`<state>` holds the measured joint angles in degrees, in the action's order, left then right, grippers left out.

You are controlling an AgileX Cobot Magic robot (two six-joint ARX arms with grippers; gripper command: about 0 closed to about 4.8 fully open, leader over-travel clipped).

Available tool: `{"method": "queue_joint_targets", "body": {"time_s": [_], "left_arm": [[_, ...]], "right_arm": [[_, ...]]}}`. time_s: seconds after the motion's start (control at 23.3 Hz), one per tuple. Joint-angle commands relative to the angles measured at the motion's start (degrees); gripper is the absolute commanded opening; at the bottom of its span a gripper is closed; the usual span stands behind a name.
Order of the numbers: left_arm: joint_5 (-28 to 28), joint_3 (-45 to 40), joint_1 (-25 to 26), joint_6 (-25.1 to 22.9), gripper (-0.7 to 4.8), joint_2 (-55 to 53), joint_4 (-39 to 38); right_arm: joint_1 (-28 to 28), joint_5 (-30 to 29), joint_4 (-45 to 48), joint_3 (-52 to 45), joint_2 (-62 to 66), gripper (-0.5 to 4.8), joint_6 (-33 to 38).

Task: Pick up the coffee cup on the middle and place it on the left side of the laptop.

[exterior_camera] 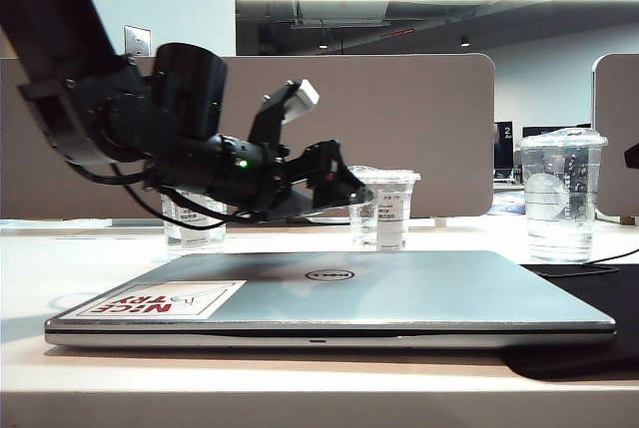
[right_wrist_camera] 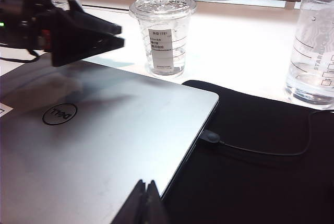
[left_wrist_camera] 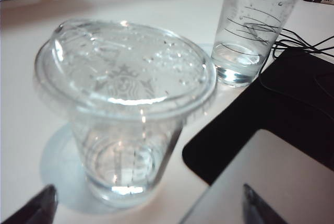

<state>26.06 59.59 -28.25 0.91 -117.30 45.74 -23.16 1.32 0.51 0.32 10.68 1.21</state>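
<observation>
The coffee cup is a small clear cup with a domed lid and a straight white label. It stands upright on the table behind the laptop, a closed silver-grey Dell. My left gripper hangs over the laptop's back edge, just left of the cup and apart from it. In the left wrist view the coffee cup fills the middle, and my left gripper is open, its dark fingertips wide to either side. My right gripper is shut on nothing to the right of the laptop, with the coffee cup beyond.
A twin clear cup stands at the back left, partly behind the left arm. A taller clear cup stands at the right on the table. A black mat with a cable lies right of the laptop.
</observation>
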Motion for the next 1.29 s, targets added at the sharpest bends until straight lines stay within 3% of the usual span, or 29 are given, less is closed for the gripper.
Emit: {"method": "queue_joint_targets", "body": {"time_s": [0.04,0.65,1.29], "left_arm": [[-1.9,4.1,-0.6,-0.1,4.79,-2.1,-3.1],[-2.9,8.3,-0.6,-0.5,4.79,-7.0,-3.2],[2.3,15.1,-0.6,-0.5,4.79,-13.2,-3.3]], "right_arm": [[-0.1,0.0,1.0,-0.2,-0.1,-0.05,0.1],[-0.1,0.0,1.0,-0.2,-0.1,-0.05,0.1],[-0.1,0.0,1.0,-0.2,0.0,-0.05,0.1]]}}
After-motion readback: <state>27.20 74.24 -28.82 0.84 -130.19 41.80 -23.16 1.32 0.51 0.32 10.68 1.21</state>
